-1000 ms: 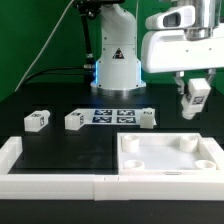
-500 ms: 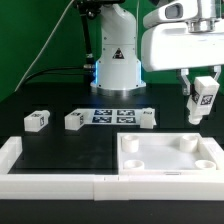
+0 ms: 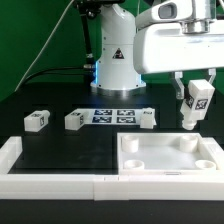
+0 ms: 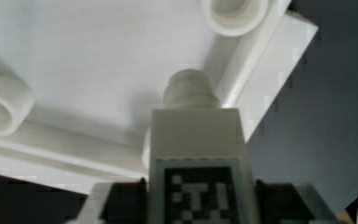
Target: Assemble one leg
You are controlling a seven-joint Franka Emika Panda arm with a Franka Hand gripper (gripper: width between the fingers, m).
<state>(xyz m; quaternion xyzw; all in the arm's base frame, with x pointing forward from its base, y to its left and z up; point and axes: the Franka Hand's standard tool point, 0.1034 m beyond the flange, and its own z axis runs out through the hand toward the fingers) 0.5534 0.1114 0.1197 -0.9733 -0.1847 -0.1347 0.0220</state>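
White leg (image 3: 194,110), clamped in the hand (image 3: 198,90), hangs above the tray (image 3: 160,171) near one of its round cups.

Work surface: matt black table (image 3: 60,150) under soft, even light, bordered along its near edge and at the exterior view's left corner by a low white rail (image 3: 50,184), with the marker board (image 3: 115,116) lying flat near the middle. Backdrop: plain green wall (image 3: 30,30) behind the table, and thin dark cables (image 3: 52,50) hanging in front of the wall on the exterior view's left
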